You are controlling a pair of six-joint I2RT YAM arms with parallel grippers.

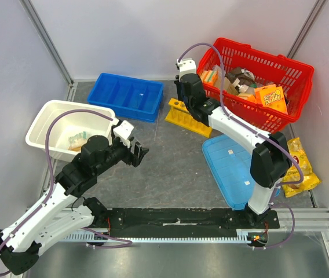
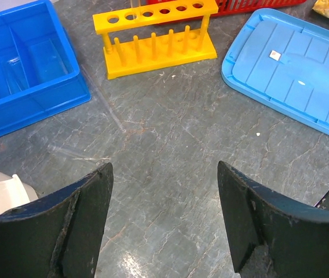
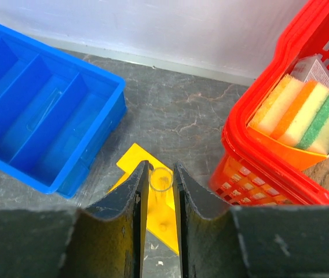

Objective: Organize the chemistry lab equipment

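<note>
— Where is the tube?
— The clear tube (image 3: 160,179) stands upright, gripped between the fingers of the right tool (image 3: 160,167); its open mouth faces the wrist camera; the yellow rack (image 3: 131,163) lies right under it, at the end nearer the blue tray (image 3: 48,116).
— So the step is seating it in a hole?
— I judge so; the fingers hide the holes in that view, so I cannot tell whether the tube is centred over one; the left wrist view shows the row of holes, seemingly all unfilled.
— How to do it well?
— Hold the tube vertical; lower slowly; let go only once its bottom rests in the rack; the rack looks light, so a sideways nudge could slide or tip it; the red basket (image 3: 257,145) stands just beside, leaving little room on that side.
— And the other arm?
— The left tool (image 2: 164,174) hangs spread wide, holding nothing, above the grey surface (image 2: 170,127), well apart from the rack; it could steady the rack if needed.
</note>
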